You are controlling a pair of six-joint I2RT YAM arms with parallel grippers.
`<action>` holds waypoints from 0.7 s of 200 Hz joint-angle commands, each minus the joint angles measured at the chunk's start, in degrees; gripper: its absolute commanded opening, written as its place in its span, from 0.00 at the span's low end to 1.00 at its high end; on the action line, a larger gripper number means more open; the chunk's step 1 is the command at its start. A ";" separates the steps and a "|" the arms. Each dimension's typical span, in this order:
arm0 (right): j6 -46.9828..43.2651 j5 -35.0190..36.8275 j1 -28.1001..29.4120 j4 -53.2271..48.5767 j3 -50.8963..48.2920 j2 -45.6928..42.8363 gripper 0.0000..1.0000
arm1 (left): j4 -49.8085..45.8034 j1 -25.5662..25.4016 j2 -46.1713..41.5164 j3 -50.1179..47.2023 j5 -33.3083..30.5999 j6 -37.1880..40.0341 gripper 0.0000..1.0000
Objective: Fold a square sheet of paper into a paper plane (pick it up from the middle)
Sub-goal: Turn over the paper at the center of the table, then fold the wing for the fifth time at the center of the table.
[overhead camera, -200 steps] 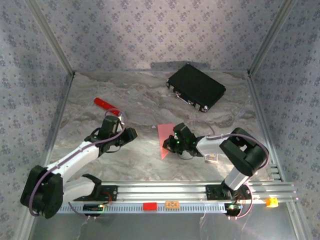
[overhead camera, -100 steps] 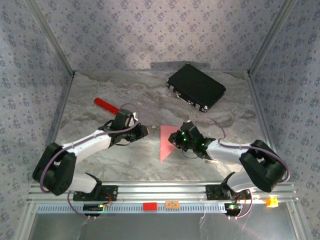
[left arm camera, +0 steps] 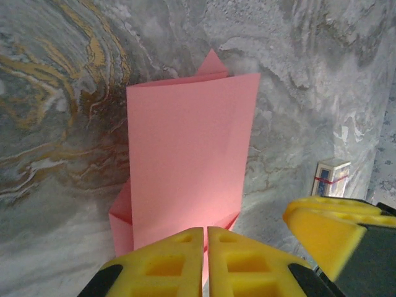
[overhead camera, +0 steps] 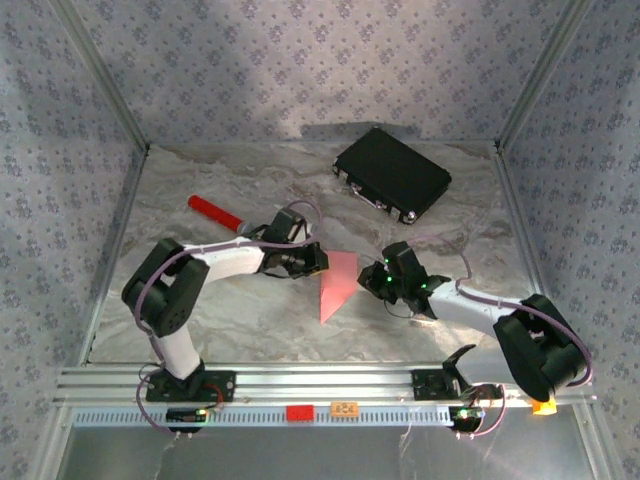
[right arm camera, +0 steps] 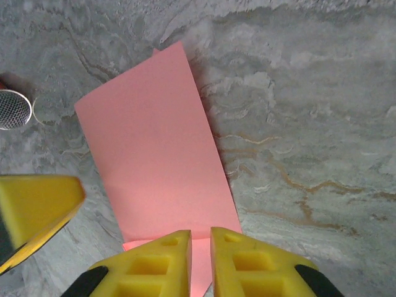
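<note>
The salmon-pink square sheet of paper [overhead camera: 338, 285] lies folded into a narrow pointed shape on the marble table between the two arms. My left gripper [overhead camera: 318, 262] is at its upper left edge. In the left wrist view its yellow fingers [left arm camera: 167, 263] are nearly shut over the near part of the paper [left arm camera: 192, 154], not yet gripping it. My right gripper [overhead camera: 380, 280] is at the paper's right side. In the right wrist view its jaws [right arm camera: 200, 253] stand slightly apart, with the edge of the paper [right arm camera: 154, 161] running into the gap.
A black case [overhead camera: 392, 172] lies at the back right. A red cylinder with a grey cap [overhead camera: 213, 211] lies at the left, near the left arm. A small printed card [left arm camera: 329, 176] sits under the right arm. An aluminium rail [overhead camera: 320, 385] borders the near edge.
My left arm has swung right to the paper and its jaws have nearly closed above it. My right gripper has shifted right and its jaws have parted a little.
</note>
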 commanded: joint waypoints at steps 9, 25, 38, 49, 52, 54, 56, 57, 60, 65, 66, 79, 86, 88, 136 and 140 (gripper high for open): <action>-2.02 -3.08 -0.65 -0.28 -0.42 0.76 0.23 | -0.32 -0.19 3.18 2.43 1.32 0.56 0.07; -1.97 -5.04 -0.96 1.49 -0.72 1.68 0.24 | -0.10 -0.11 3.87 1.72 0.87 0.49 0.07; -1.84 -5.91 -1.06 2.03 -0.64 2.38 0.26 | 0.37 0.01 4.12 0.68 0.60 0.39 0.07; -1.95 -6.40 -1.12 2.41 -0.44 3.02 0.29 | 0.96 0.39 4.22 -0.30 0.63 0.20 0.07; -1.98 -6.57 -1.15 2.46 -0.46 3.22 0.30 | 1.16 0.49 4.20 -0.64 0.63 0.12 0.07; -1.93 -6.67 -1.15 2.53 -0.40 3.33 0.30 | 1.36 0.54 4.15 -0.93 0.63 0.12 0.07; -1.96 -6.76 -1.11 2.55 -0.38 3.47 0.31 | 1.58 0.66 4.13 -1.09 0.63 0.06 0.07; -2.01 -6.83 -1.13 2.55 -0.38 3.55 0.30 | 1.65 0.69 4.13 -1.22 0.61 0.05 0.07; -1.98 -7.01 -1.16 2.63 -0.30 3.70 0.31 | 2.00 0.80 4.09 -1.53 0.71 -0.08 0.07; -1.99 -7.31 -1.24 2.72 -0.30 4.08 0.31 | 2.61 1.06 4.13 -2.04 0.85 -0.33 0.07; -2.03 -7.37 -1.24 2.77 -0.25 4.16 0.31 | 2.74 1.07 4.13 -2.22 0.86 -0.37 0.07; -1.76 -8.18 -1.37 3.52 -0.15 4.95 0.32 | 4.34 1.46 4.51 -3.37 1.25 -0.92 0.07; -1.67 -8.59 -1.40 3.98 -0.08 5.38 0.33 | 5.10 1.59 4.84 -3.85 1.60 -1.15 0.07; -1.63 -8.64 -1.41 4.08 -0.06 5.50 0.34 | 5.31 1.60 4.94 -3.99 1.64 -1.18 0.07; -1.10 -9.84 -2.08 5.58 -0.20 7.16 0.37 | 8.68 2.05 6.33 -6.98 2.29 -2.25 0.06; -1.02 -9.99 -2.14 5.75 -0.16 7.23 0.37 | 8.87 2.10 6.28 -7.17 2.27 -2.25 0.06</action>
